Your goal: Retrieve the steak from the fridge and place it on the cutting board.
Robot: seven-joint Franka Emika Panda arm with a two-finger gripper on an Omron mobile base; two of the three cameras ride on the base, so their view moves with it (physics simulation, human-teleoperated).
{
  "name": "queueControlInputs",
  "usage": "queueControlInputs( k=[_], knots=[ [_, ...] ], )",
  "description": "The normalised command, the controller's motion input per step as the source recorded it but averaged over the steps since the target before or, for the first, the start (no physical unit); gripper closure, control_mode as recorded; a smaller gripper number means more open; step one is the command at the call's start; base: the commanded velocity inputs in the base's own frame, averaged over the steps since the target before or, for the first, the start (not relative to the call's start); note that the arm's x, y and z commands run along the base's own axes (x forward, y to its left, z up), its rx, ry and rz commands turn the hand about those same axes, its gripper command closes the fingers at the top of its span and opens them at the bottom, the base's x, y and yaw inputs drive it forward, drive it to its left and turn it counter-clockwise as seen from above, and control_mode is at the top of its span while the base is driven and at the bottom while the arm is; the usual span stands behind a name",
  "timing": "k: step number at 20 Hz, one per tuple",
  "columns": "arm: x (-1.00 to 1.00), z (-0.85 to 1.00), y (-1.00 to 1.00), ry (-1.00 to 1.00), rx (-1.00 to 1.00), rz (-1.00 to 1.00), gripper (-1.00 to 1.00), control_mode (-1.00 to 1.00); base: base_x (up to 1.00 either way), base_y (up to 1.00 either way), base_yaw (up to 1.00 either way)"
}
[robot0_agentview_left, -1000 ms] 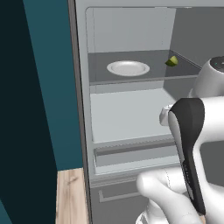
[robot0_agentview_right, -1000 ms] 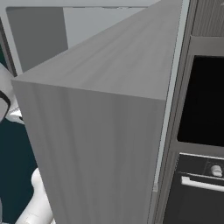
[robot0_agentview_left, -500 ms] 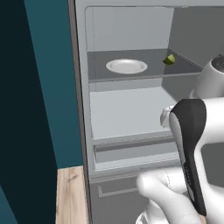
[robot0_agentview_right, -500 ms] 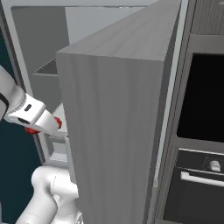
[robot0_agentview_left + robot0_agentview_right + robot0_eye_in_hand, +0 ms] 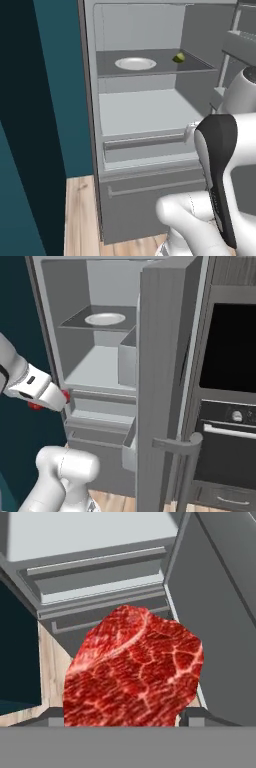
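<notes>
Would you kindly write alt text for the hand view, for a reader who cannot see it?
A marbled red steak sits up close between the gripper fingers. Behind it stands the open fridge, with its pale shelf and lower drawer front, and a strip of wooden floor to the left.

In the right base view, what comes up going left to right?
Steak at the gripper → plate on the fridge shelf → open fridge door → oven.
</notes>
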Motion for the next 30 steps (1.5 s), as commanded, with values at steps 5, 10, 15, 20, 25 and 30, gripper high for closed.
queueControlInputs(
  k=[5,10,15,20,25,30],
  knots=[
    [0.00,0.00,0.00,0.00,0.00,0.00,1.00,1.00,-0.59,0.04,0.00],
    [0.00,0.00,0.00,0.00,0.00,0.00,1.00,1.00,-0.58,0.04,0.00],
    [0.00,0.00,0.00,0.00,0.00,0.00,1.00,1.00,-0.61,0.06,0.00],
    [0.00,0.00,0.00,0.00,0.00,0.00,1.00,1.00,-0.63,0.09,0.00],
    [0.00,0.00,0.00,0.00,0.00,0.00,1.00,1.00,-0.67,0.14,0.00],
    [0.00,0.00,0.00,0.00,0.00,0.00,1.00,1.00,-0.65,0.05,0.00]
  ],
)
